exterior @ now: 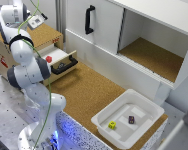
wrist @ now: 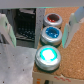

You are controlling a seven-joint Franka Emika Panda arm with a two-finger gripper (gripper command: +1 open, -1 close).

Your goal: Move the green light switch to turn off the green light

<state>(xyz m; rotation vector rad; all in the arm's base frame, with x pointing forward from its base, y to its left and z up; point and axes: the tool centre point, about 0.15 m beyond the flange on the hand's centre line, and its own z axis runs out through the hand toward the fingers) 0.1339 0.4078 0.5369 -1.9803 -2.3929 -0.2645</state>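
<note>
In the wrist view three round buttons stand in a row along the edge of the cork table: red (wrist: 52, 20), blue (wrist: 51, 35) and the green light switch (wrist: 47, 55), which glows bright green. My gripper (wrist: 40, 25) is open and empty, with its fingers (wrist: 74, 25) spread wide on either side of the row, above the buttons and not touching them. In the exterior view the gripper (exterior: 36, 21) hangs high over the wooden drawer unit. A red block (exterior: 49, 59) shows there in the open drawer; my arm hides all three buttons.
A drawer with a black handle (exterior: 64, 66) stands pulled open beside the buttons. A white cabinet has a black door handle (exterior: 89, 20) and an open compartment (exterior: 149, 55). A white tray (exterior: 101, 120) holds a yellow block (exterior: 112, 125) and a dark block (exterior: 131, 119).
</note>
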